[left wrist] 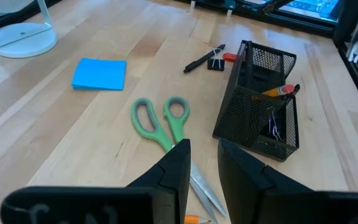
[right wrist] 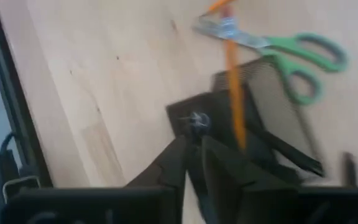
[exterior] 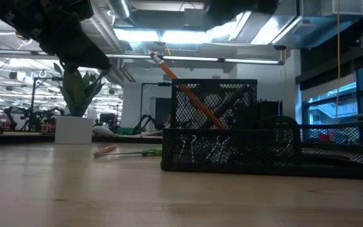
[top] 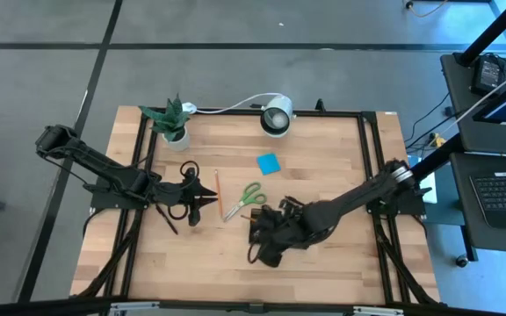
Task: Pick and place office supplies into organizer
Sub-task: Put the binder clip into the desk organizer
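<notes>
The organizer (left wrist: 260, 106), a black wire-mesh box with a tall cell and a lower one, stands on the counter (top: 323, 175) near its middle, under the right arm. An orange pencil (left wrist: 277, 91) leans slantwise in the tall cell, its eraser end above the rim; silvery clip wires show through the mesh at the base.

The right claw (right wrist: 194, 155) hangs directly over the organizer beside that pencil. Its fingers stand narrowly apart with nothing visibly between them; the picture is smeared, so contact with the mesh cannot be settled.

The green-handled scissors (left wrist: 166, 134) lie flat just beside the organizer, plastic loops toward the blue sticky-note pad (left wrist: 99, 73), steel blades toward the left claw (left wrist: 204, 171). That claw hovers well above the table near the blade end, fingers narrowly apart and holding nothing. A second pencil (top: 217, 189) lies beyond the scissors from the organizer. A black pen (left wrist: 204, 58), a black clip (left wrist: 215, 63) and a red piece (left wrist: 229, 57) lie at the organizer's far end.

Risks, by judgement: the light mesh box could slide or tip if the right claw catches its rim or the leaning pencil on leaving. The scissors are thin, smooth and flat on wood; the fingers may skid off the blades.
</notes>
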`<action>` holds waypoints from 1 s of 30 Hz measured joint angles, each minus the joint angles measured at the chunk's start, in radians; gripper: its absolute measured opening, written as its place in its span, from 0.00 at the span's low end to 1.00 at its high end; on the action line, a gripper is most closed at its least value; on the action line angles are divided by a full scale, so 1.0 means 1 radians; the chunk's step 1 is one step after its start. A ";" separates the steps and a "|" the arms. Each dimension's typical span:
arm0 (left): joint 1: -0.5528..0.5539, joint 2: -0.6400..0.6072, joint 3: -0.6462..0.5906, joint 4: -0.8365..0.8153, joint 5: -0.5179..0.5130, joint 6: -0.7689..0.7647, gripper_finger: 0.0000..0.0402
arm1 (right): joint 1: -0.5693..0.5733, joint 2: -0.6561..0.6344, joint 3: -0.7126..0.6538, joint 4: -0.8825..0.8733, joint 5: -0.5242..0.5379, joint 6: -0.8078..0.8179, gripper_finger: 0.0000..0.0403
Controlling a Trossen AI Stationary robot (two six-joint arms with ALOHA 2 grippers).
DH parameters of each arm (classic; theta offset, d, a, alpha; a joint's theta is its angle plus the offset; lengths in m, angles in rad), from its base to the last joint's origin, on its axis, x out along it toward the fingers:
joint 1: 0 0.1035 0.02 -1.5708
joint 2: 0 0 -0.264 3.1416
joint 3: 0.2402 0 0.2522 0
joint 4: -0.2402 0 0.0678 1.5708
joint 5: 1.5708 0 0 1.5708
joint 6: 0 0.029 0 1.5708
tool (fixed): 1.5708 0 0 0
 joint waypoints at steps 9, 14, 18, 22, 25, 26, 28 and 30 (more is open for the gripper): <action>0.000 0.000 0.000 0.001 0.004 -0.007 0.19 | 0.000 -0.233 0.002 -0.312 0.052 0.181 0.40; 0.000 0.000 0.000 0.000 0.015 -0.010 0.19 | 0.000 -0.336 0.002 -0.535 0.087 0.346 0.46; 0.000 0.000 0.000 0.000 0.018 -0.010 0.19 | 0.000 -0.395 -0.016 -0.601 0.192 0.310 0.47; 0.000 0.000 0.000 0.000 0.018 -0.010 0.19 | -0.015 -0.406 -0.048 -0.575 0.193 0.362 0.47; 0.000 0.000 0.000 -0.002 0.018 -0.010 0.19 | -0.057 -0.419 -0.145 -0.608 0.068 0.438 0.47; 0.000 0.000 0.000 -0.001 0.018 -0.010 0.19 | -0.067 -0.439 -0.198 -0.584 0.042 0.443 0.47; 0.000 0.000 0.000 -0.002 0.018 -0.010 0.19 | -0.091 -0.485 -0.307 -0.511 -0.006 0.447 0.47; 0.000 0.000 0.000 -0.001 0.018 -0.010 0.19 | -0.112 -0.535 -0.429 -0.387 -0.053 0.450 0.47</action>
